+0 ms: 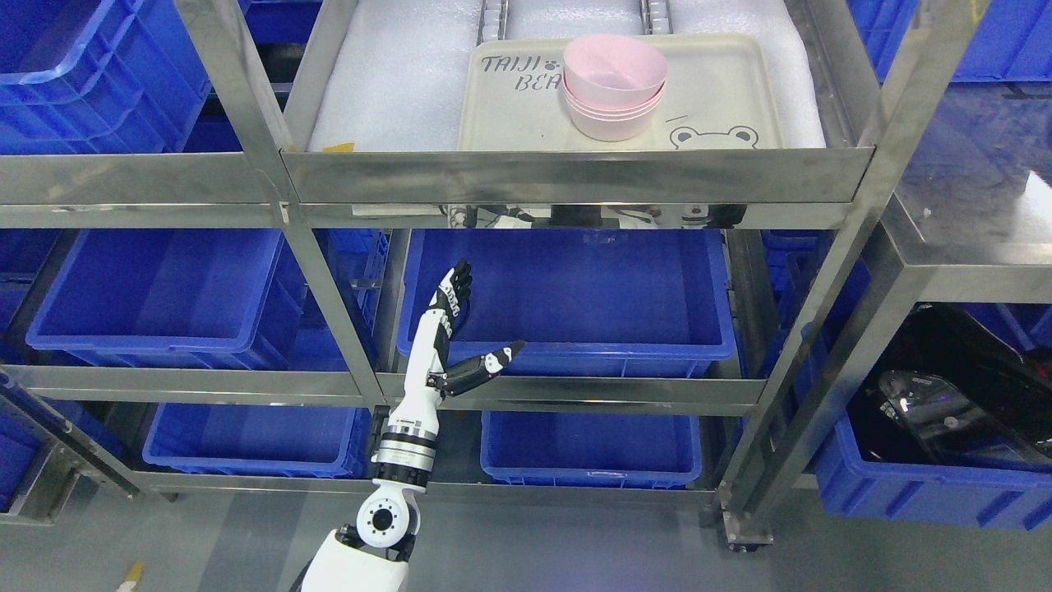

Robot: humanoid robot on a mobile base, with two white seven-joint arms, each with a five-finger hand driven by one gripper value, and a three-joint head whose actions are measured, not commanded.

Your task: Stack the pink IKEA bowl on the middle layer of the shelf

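A stack of pink bowls (613,89) stands on a cream tray (509,115) printed with a bear, on the shelf's white padded layer (386,74). The top bowl sits slightly tilted in the stack. My left hand (472,329) is well below that layer, in front of a blue bin (575,304), fingers stretched forward, about level, and thumb spread out to the right, holding nothing. The left arm (403,460) rises from the bottom edge. The right arm does not show.
Steel shelf posts (246,107) and rails (575,174) frame the layers. Blue bins (164,296) fill the lower shelves and the surroundings. A black object (962,395) lies in a bin at the lower right. Grey floor runs along the bottom.
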